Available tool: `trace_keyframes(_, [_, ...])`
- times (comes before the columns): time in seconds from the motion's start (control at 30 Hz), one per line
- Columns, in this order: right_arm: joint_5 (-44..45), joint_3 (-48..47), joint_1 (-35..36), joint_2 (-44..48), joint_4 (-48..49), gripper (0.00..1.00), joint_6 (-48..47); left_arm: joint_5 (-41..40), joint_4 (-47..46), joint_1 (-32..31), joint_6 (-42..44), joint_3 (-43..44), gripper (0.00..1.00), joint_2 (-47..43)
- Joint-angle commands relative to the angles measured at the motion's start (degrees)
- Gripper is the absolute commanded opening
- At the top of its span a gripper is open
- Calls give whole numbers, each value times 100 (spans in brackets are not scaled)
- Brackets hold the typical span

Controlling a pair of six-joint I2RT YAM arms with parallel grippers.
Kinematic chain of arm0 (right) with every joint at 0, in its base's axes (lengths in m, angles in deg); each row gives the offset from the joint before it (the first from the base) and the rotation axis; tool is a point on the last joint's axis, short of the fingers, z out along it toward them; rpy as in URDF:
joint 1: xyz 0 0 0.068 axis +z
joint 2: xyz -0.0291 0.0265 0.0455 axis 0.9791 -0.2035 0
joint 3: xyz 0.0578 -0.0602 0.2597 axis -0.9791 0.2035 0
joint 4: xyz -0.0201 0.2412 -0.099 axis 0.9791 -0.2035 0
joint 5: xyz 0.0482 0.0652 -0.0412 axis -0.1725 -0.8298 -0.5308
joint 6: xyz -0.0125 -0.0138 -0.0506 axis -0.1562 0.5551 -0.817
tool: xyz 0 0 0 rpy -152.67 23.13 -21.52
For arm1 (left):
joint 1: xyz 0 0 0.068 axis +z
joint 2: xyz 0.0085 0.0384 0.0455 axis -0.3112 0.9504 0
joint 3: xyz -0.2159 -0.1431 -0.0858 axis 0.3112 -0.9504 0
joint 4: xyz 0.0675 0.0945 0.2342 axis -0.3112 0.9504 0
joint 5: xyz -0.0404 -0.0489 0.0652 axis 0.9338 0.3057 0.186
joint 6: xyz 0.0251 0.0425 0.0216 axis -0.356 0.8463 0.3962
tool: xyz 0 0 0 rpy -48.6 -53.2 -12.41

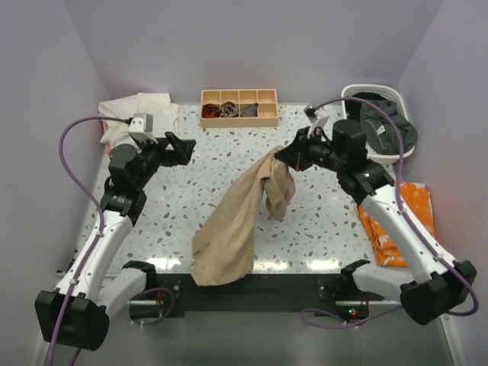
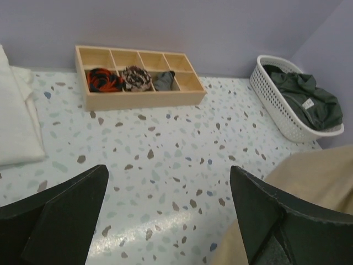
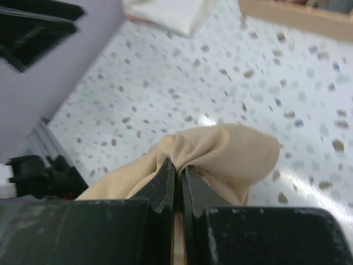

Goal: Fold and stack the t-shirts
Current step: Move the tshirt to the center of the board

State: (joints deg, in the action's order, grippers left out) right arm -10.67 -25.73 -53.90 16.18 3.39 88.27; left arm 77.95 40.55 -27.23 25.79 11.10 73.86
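My right gripper [image 3: 177,165] was pressed together on a bunched fold of the tan t-shirt [image 1: 229,229], pinching the cloth between both jaws above the middle of the speckled table [image 1: 198,183]. From that pinch the shirt hung down and trailed toward the near edge, where its wide lower end lay on the tabletop between the two arm bases; a shorter lobe of the same cloth dangled just below my grip. My left gripper [image 1: 183,149] hung over the left part of the table with its jaws spread wide and nothing between them, apart from the tan shirt; in its own wrist view a patch of tan cloth showed just beyond the right-hand finger. A cream-white t-shirt [image 1: 141,110] lay folded in the far left corner. A dark green t-shirt [image 1: 385,126] sat crumpled in the white basket [image 1: 366,90] at the far right. A wooden divided tray [image 1: 239,118] stood against the back wall with small dark items in three of its front compartments. An orange cloth [image 1: 396,221] lay along the right edge, beside my right arm.
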Motion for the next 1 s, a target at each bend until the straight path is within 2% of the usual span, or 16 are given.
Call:
trace_keyframes(0.0, [1332, 687, -19, -862, -717, 0, -220, 839, 281, -161, -15, -746, 100, -84])
trace_keyframes(0.17, [2272, 1215, -19, -1425, -515, 0, -290, 752, 150, -838, -436, -1827, 100, -339])
trace_keyframes(0.37, [4108, 925, -19, -1558, -1508, 0, -89, 436, 229, -1321, -701, -2321, 100, -200])
trace_keyframes(0.5, [4375, 1135, -28, -1093, -1711, 0, -88, -73, 562, -1751, -727, -2242, 100, 381])
trace_keyframes(0.63, [4226, 1294, -28, -767, -1877, 2, -71, -959, 1002, -2218, -937, -2171, 100, 750])
trace_keyframes(0.77, [4279, 1312, -28, -573, -2089, 6, 140, -1015, 740, -2455, -1061, -2268, 99, 1013])
trace_keyframes(0.87, [4103, 1382, -19, -441, -2037, 6, 211, -953, 668, -2535, -1053, -2242, 77, 1329])
trace_keyframes(0.9, [4077, 1391, -28, -441, -2036, 6, 219, -918, 660, -2552, -1044, -2224, 63, 1418])
trace_keyframes(0.97, [4033, 1373, -19, -415, -2045, 6, 211, -813, 353, -2622, -1061, -2207, 51, 1655])
